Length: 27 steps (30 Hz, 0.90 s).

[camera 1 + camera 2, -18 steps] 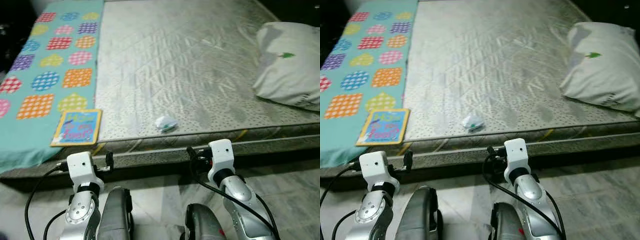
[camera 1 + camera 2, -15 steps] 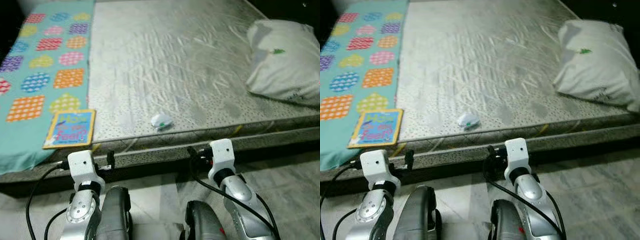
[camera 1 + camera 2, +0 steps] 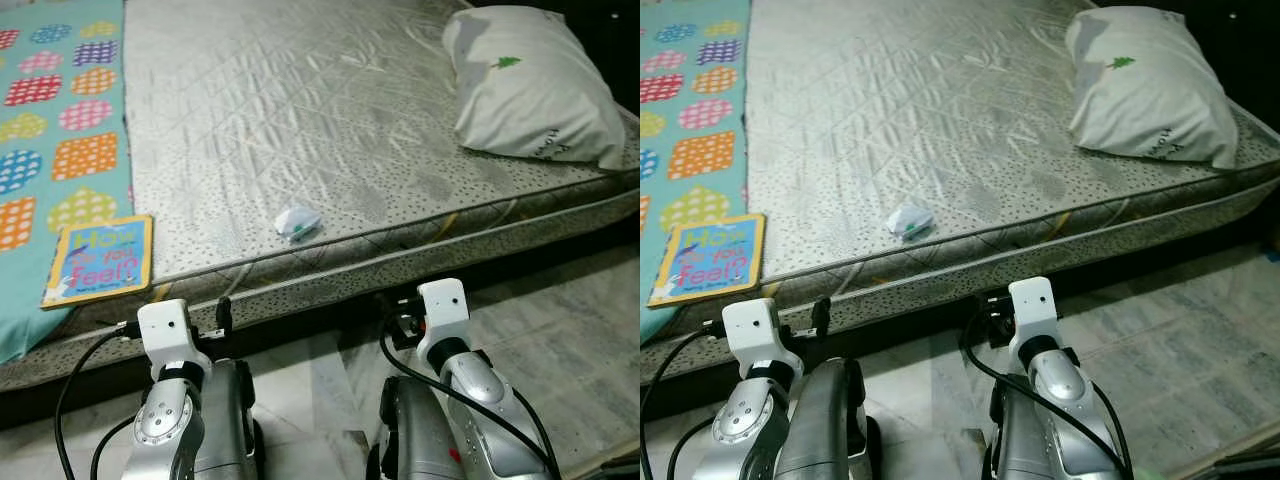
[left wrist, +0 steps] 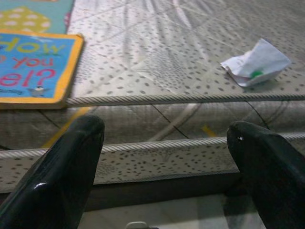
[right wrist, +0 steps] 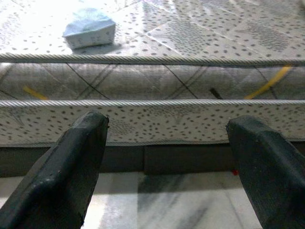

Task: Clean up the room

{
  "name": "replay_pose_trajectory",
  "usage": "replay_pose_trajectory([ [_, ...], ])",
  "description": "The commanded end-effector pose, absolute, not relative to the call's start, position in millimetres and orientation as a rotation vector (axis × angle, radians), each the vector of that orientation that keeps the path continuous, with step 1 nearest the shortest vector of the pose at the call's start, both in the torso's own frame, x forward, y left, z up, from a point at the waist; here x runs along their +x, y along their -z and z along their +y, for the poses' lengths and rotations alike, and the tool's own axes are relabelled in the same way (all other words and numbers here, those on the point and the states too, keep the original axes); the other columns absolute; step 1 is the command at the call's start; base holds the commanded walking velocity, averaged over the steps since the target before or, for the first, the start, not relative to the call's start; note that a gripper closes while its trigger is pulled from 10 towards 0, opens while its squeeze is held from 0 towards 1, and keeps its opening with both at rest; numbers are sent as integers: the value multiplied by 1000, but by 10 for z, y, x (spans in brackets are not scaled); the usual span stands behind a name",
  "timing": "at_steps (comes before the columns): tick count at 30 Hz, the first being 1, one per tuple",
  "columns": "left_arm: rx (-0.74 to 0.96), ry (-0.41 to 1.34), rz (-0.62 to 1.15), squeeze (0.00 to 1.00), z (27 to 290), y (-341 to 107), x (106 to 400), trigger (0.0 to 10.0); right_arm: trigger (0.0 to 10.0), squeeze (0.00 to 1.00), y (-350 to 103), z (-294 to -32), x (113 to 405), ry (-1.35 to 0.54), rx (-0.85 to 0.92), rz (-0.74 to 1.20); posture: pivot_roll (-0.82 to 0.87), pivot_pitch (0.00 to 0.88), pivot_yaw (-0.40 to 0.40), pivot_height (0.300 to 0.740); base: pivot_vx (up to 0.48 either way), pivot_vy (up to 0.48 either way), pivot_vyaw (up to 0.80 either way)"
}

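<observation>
We're facing the bed [image 3: 330, 120] w/ both tools, left tool [image 4: 167, 157] & right tool [image 5: 164, 157], spread wide & empty below its edge, so approx. next we're needing to reach up for the crumpled wrapper [image 3: 297, 221] near the mattress edge, book [image 3: 98, 260] beside.

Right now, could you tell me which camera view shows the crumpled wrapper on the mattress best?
The left wrist view: the crumpled wrapper is close and sharp, its green spot visible. The right wrist view shows it blurrier; both eye views show it small near the mattress edge.

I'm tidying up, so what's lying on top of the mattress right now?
On the mattress lie a crumpled paper scrap near the front edge, a pillow, a patterned teal blanket and a children's book on the blanket. Anything beneath pillow or blanket is hidden.
</observation>
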<state>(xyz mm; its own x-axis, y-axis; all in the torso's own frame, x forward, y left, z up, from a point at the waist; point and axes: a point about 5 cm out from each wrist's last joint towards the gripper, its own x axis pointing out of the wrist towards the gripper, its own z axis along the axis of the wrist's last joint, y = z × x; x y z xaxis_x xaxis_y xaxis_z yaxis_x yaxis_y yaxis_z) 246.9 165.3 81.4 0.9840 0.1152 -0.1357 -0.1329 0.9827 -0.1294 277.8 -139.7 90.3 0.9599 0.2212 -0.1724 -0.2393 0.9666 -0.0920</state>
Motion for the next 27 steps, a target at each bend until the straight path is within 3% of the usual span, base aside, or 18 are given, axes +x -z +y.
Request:
replay_pose_trajectory([
  [1, -139, -121, 136, 0, 1661, -793, 2429, 10000, 10000, 0, -910, -1354, 2763, -262, -127, 149, -60, 234, 5, 543, 0, 0, 794],
  [16, -160, -97, 126, 0, 1637, -803, 2435, 10000, 10000, 0, -898, -1338, 2781, -267, -110, 152, -58, 220, 0, 543, 0, 0, 691],
  [27, -165, -84, 121, 0, 1619, -811, 2440, 10000, 10000, 0, -886, -1344, 2787, -262, -98, 159, -59, 220, 2, 543, 0, 0, 0],
])
